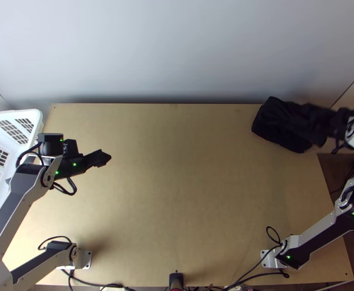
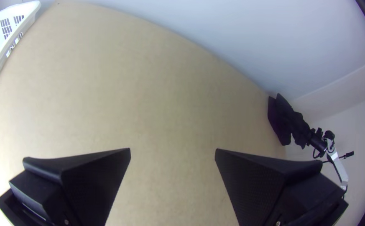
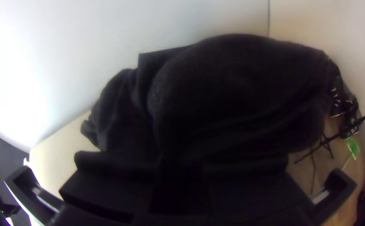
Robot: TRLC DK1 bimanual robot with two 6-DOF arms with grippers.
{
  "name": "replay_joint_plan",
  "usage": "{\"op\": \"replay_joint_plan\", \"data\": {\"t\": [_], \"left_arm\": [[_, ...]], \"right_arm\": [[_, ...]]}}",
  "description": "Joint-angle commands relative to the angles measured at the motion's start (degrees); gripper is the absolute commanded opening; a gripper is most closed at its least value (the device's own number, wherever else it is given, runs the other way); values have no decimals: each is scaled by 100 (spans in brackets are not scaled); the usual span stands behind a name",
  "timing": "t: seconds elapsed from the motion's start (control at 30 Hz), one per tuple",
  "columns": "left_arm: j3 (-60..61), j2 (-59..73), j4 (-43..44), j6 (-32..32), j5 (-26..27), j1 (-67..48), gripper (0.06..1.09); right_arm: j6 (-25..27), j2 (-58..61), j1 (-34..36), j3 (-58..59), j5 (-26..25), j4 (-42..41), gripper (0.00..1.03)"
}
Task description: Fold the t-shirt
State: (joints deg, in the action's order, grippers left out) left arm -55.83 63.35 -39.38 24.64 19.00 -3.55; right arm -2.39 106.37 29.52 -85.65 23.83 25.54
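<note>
The black t-shirt (image 1: 300, 116) is bunched at the table's back right corner, over a flat dark shape (image 1: 276, 133); I cannot tell whether that shape is part of it. At its right end is my right gripper (image 1: 341, 124). The right wrist view has the t-shirt (image 3: 241, 92) hanging in loose, rounded folds, with the right gripper (image 3: 182, 167) shut on it; the cloth hides the fingertips. Far from the cloth, my left gripper (image 1: 106, 158) hangs over the table's left part. Its wrist view shows the left gripper (image 2: 172, 154) open over bare wood.
A white plastic basket (image 1: 35, 117) with grid openings stands along the table's left edge. The wooden table (image 1: 177, 184) spreads bare between the arms. A pale wall (image 1: 177, 53) rises behind it. Cables lie along the near edge, beside both arm bases.
</note>
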Motion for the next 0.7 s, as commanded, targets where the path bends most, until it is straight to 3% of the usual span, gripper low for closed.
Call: {"op": "replay_joint_plan", "data": {"t": [0.0, 0.23, 0.6, 0.63, 0.67], "left_arm": [[29, -192, -114, 49, -20, -93, 104], [169, -429, -246, 58, -64, -84, 104], [284, -552, -281, 93, -64, -58, 104], [292, -552, -272, 102, -64, -58, 104], [301, -552, -264, 111, -64, -58, 104]], "right_arm": [[503, -63, 247, 1279, 42, -532, 3], [503, 16, 160, 2034, 42, -1139, 3], [143, -696, 160, 1771, 42, -1684, 3], [72, -767, 177, 1648, 51, -1666, 15], [-24, -881, 195, 1533, 69, -1561, 40]]}}
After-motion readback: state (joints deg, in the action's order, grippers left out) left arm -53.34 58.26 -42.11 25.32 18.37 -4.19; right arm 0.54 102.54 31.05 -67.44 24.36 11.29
